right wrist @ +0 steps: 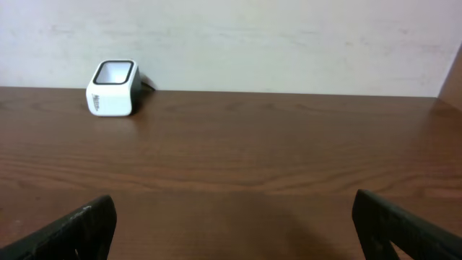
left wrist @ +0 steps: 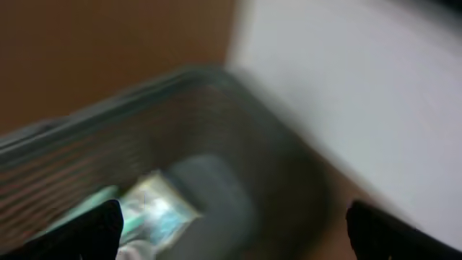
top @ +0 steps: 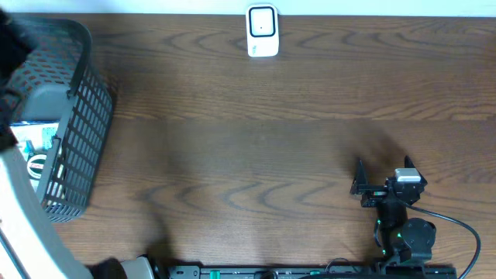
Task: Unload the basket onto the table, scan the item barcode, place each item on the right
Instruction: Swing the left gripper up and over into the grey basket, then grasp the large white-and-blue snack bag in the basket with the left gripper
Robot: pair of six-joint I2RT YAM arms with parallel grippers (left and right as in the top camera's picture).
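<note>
A white barcode scanner [top: 263,31] stands at the table's far edge; the right wrist view shows the scanner [right wrist: 112,88] far off to the left. Teal and white packaged items [top: 35,151] lie inside a dark mesh basket [top: 77,116] at the left. In the blurred left wrist view my left gripper [left wrist: 234,231] hangs open above the basket [left wrist: 180,94], with a teal item [left wrist: 155,209] below near its left finger. My right gripper [top: 384,172] hovers still above the table at the front right. It is open with nothing between its fingers [right wrist: 79,231].
The left arm's white link [top: 19,209] crosses the front left corner beside the basket. A black cable [top: 457,229] loops from the right arm's base. A pale wall [right wrist: 231,43] stands behind the table's far edge.
</note>
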